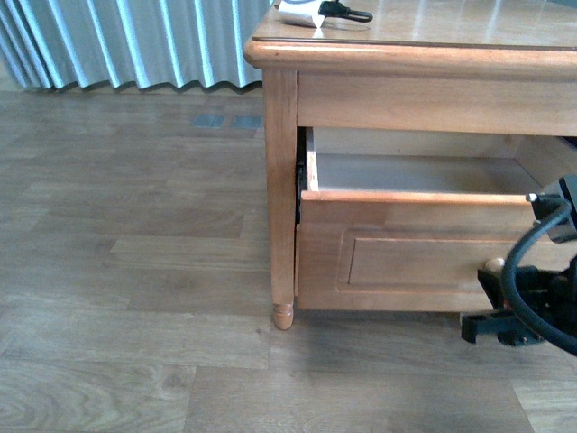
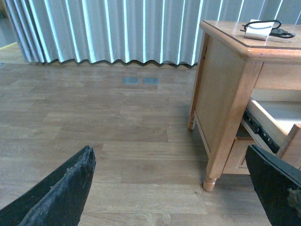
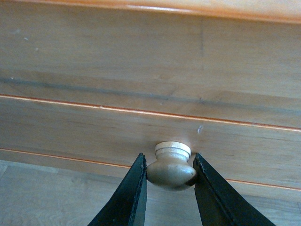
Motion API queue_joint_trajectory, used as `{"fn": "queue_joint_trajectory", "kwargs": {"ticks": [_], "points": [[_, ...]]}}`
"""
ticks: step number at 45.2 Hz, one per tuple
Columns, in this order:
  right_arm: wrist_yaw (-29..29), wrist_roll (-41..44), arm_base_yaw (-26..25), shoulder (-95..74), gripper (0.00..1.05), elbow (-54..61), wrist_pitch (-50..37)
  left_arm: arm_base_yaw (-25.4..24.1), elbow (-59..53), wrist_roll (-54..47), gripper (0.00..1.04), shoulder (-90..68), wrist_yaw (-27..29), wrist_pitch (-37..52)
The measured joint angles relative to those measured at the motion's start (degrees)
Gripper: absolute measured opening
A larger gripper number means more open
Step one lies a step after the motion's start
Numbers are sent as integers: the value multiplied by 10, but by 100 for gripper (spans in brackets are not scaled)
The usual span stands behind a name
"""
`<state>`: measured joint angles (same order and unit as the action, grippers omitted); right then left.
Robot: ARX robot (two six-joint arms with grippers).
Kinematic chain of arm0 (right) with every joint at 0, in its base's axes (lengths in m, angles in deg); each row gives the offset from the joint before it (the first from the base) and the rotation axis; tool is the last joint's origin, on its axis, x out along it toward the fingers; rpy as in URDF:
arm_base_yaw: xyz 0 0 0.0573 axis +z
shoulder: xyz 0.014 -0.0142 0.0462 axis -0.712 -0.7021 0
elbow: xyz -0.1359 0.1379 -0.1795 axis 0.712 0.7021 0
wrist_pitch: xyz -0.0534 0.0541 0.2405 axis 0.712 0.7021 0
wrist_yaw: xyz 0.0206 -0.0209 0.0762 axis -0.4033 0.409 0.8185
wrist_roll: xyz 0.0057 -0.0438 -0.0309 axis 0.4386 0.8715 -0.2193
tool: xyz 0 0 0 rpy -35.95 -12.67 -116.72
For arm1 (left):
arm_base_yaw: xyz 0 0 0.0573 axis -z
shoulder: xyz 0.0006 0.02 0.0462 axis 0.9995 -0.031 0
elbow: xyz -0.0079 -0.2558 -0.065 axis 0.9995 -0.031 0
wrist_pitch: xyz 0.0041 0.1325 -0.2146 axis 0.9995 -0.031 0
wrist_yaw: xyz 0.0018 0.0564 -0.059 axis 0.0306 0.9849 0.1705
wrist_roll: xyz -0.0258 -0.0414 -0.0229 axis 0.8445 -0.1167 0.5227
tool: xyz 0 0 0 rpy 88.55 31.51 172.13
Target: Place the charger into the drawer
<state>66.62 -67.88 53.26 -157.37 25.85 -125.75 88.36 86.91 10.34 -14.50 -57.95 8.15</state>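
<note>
Up top, charger (image 1: 300, 12) crosswise, cable (image 1: 353, 14) rightward.

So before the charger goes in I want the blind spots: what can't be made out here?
1. Drawer: in the front view its own front hides the near part of the inside, and the picture edge cuts off its right end.
2. Charger: cut by the top edge in the front view; too small in the left wrist view to read its plug.
3. Right gripper: its wrist view shows only fingers hugging the knob, nothing inside.
</note>
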Motion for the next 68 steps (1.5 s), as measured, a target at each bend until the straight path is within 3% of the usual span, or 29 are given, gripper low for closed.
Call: {"fn": "queue_joint_trajectory", "kwargs": {"ticks": [14,27,37,51,59,68], "points": [[34,18,-26,58,25,100,-21,0,0,0,99,0,0,0],[15,15,-45,155,68,112,-2,0,0,0,99,0,0,0],[51,13,-56,270,98,143,85,0,0,0,99,0,0,0],[105,7,-135,527,96,143,302,0,0,0,99,0,0,0],[143,0,-188,618,96,134,378,0,0,0,99,0,0,0],[213,-12,-289,686,96,134,435,0,0,0,99,0,0,0]]}}
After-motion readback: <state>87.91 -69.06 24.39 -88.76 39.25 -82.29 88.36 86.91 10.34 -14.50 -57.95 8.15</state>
